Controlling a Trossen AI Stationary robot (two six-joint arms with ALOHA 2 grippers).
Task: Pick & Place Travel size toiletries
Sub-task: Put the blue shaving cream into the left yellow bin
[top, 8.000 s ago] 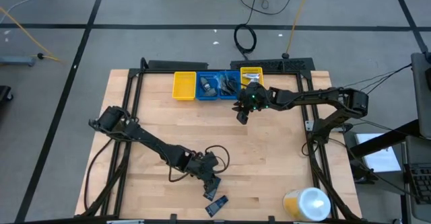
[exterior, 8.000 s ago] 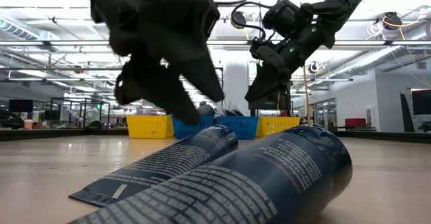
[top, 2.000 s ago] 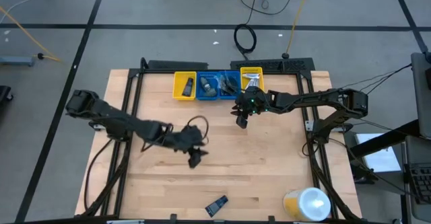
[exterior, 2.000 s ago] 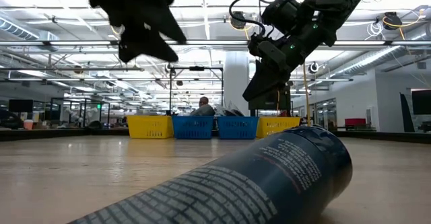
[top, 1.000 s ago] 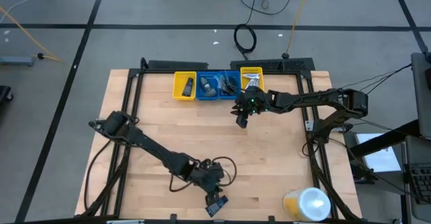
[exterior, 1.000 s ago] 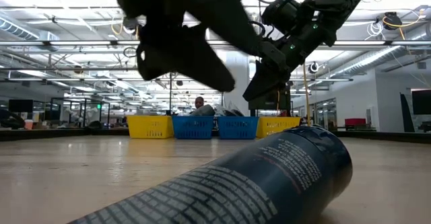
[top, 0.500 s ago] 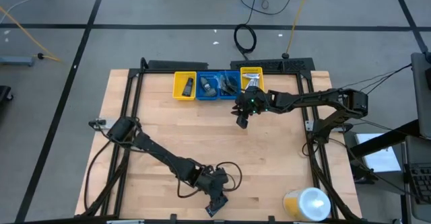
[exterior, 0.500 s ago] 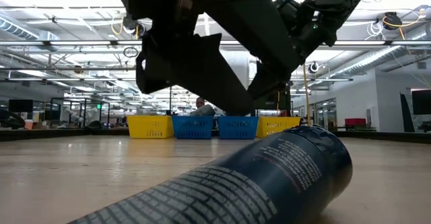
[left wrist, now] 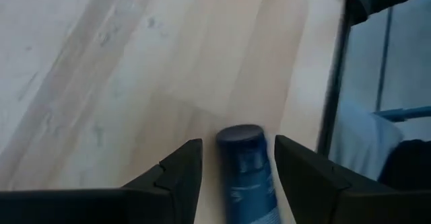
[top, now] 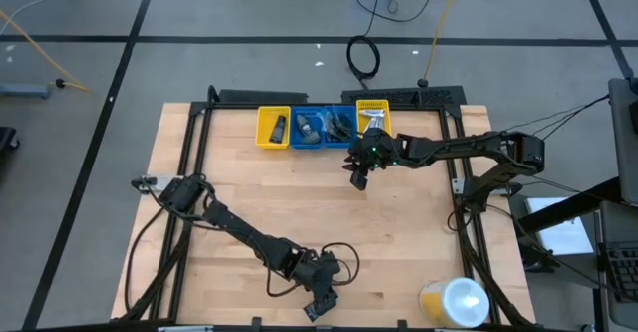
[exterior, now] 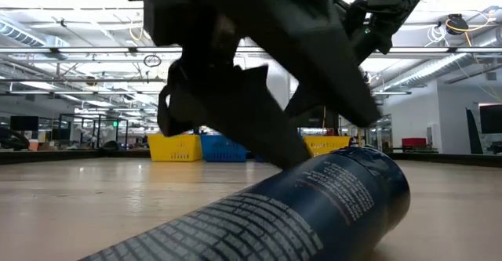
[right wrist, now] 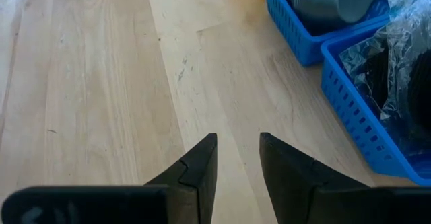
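Left gripper stands open astride the dark tube; right gripper, narrowly open, holds nothing.

Left tool open, low; right tool parted.

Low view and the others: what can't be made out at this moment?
- Dark blue tube, low view: its printed text is blurred, its near end cut off by the picture's edge.
- Blue bins, low view: mostly hidden behind the left tool.
- Bin contents, high view: too small to show fine detail.
- Tube, left wrist view: lower part cut off.
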